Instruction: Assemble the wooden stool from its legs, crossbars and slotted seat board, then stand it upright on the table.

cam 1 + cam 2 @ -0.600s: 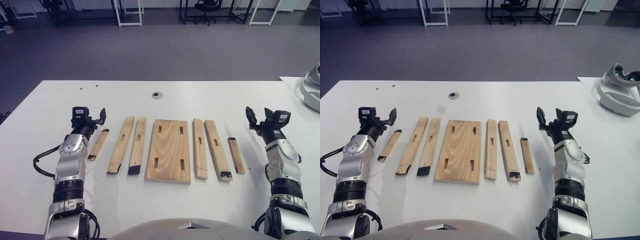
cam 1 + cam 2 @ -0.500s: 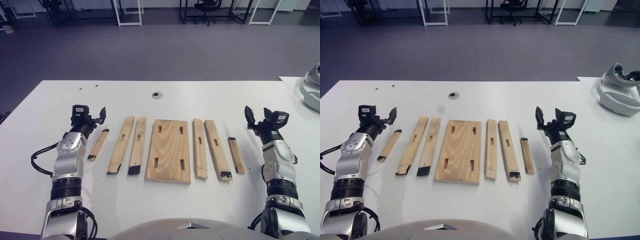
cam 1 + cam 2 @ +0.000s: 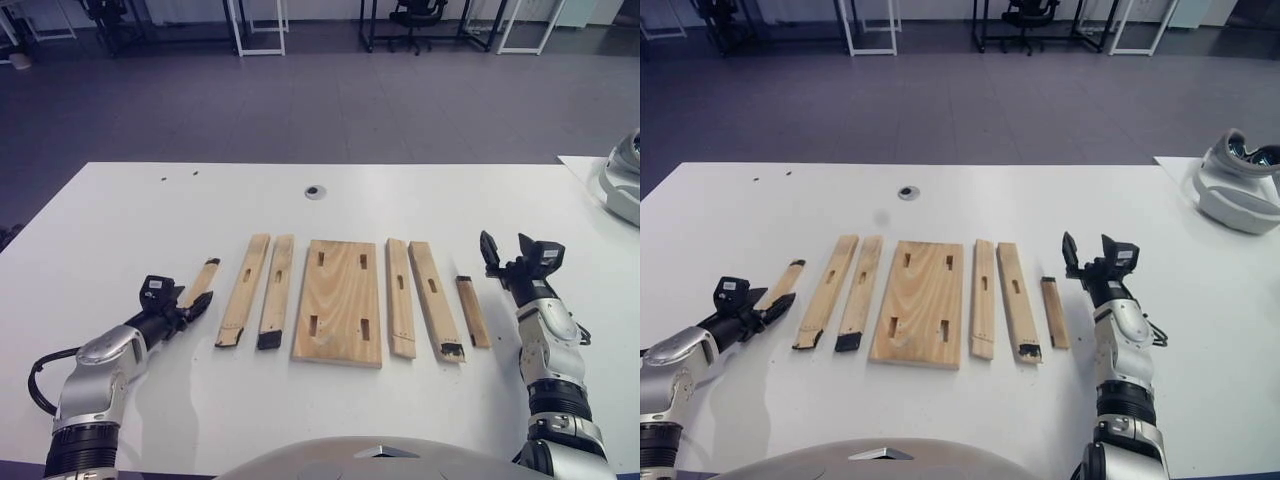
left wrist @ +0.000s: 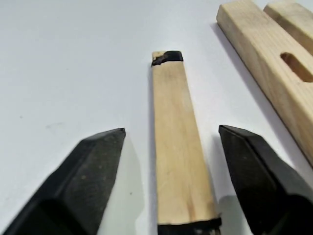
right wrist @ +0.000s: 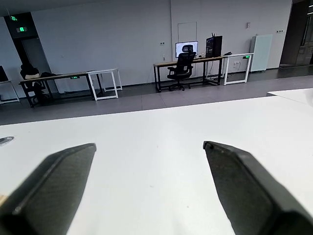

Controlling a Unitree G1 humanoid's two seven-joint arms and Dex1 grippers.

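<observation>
The slotted seat board [image 3: 338,315] lies flat mid-table. Two long legs [image 3: 243,290] [image 3: 276,290] lie to its left and two [image 3: 400,305] [image 3: 433,300] to its right. A short crossbar [image 3: 202,281] lies farthest left, another [image 3: 473,311] farthest right. My left gripper [image 4: 171,129] is low over the table and open, its fingers [image 4: 93,166] on either side of the left crossbar's near end [image 4: 178,161] without touching it. My right gripper [image 3: 503,250] is open and empty, held above the table just right of the right crossbar.
A white headset [image 3: 1238,190] rests on the neighbouring table at far right. A small round dark grommet [image 3: 316,190] sits in the tabletop behind the parts. Bare white table [image 3: 130,210] surrounds the row of parts.
My left gripper has drawn back toward me and dropped low, from beside the left crossbar's far end to around its near end. My right gripper has shifted slightly nearer and inward.
</observation>
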